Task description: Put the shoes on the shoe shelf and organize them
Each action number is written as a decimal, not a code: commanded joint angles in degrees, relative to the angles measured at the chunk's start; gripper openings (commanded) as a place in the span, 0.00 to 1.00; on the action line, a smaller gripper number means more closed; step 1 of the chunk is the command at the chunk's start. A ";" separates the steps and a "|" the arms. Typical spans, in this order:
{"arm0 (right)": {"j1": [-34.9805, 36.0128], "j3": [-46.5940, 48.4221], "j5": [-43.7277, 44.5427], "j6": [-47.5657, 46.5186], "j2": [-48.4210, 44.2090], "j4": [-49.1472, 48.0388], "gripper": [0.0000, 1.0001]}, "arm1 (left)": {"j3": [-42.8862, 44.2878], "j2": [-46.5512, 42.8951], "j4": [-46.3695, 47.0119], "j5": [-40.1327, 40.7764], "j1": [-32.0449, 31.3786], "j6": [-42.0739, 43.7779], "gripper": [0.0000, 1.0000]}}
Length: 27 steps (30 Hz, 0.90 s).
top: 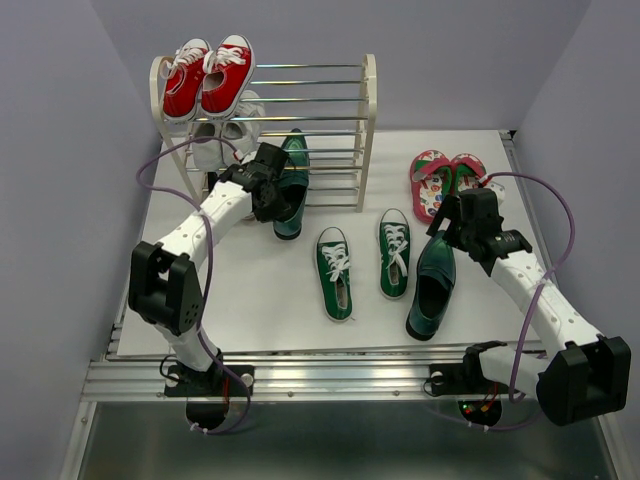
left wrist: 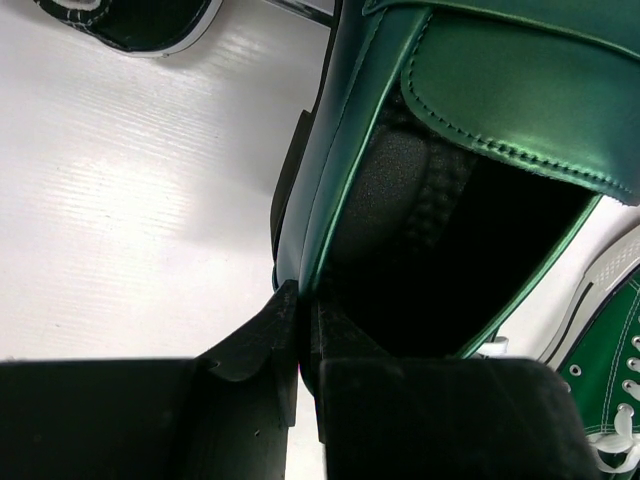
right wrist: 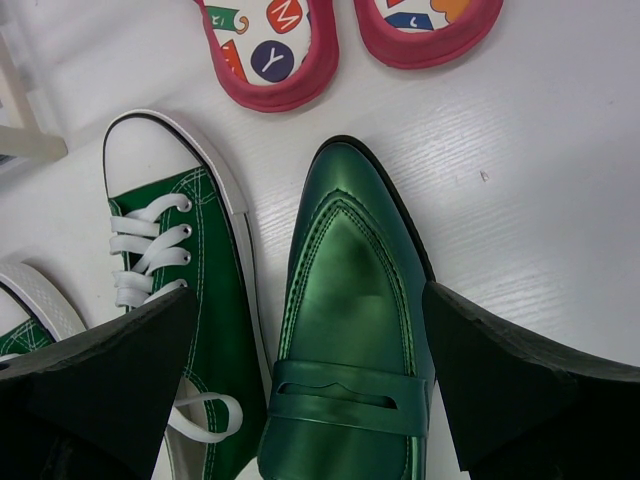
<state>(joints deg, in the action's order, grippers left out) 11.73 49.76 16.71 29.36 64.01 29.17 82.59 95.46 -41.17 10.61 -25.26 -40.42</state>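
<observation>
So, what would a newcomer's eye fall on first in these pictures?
The left gripper pinches the rim of a glossy teal loafer at the foot of the shelf. The right gripper hangs open over the other loafer, beside the green sneakers. Bright red sneakers sit on the shelf's top tier.

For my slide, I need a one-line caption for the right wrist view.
Open right gripper above a teal loafer, a green sneaker beside it, pink flip-flops ahead.
</observation>
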 commanded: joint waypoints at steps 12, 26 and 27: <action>0.14 -0.54 1.31 -0.54 -1.87 -1.13 1.00 | 6.54 0.43 5.31 3.36 0.47 -0.09 0.00; 0.14 -0.45 1.75 -0.54 -2.40 -1.13 1.00 | 11.63 3.59 4.08 5.38 0.56 -0.71 0.00; 0.14 -0.45 1.75 -0.54 -2.40 -1.13 1.00 | 12.15 3.85 3.73 5.73 0.56 -0.97 0.00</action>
<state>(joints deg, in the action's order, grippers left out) 11.73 49.69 17.04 29.36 63.24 29.17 89.12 100.09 -41.56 13.02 -25.02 -40.49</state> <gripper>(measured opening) 0.997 0.164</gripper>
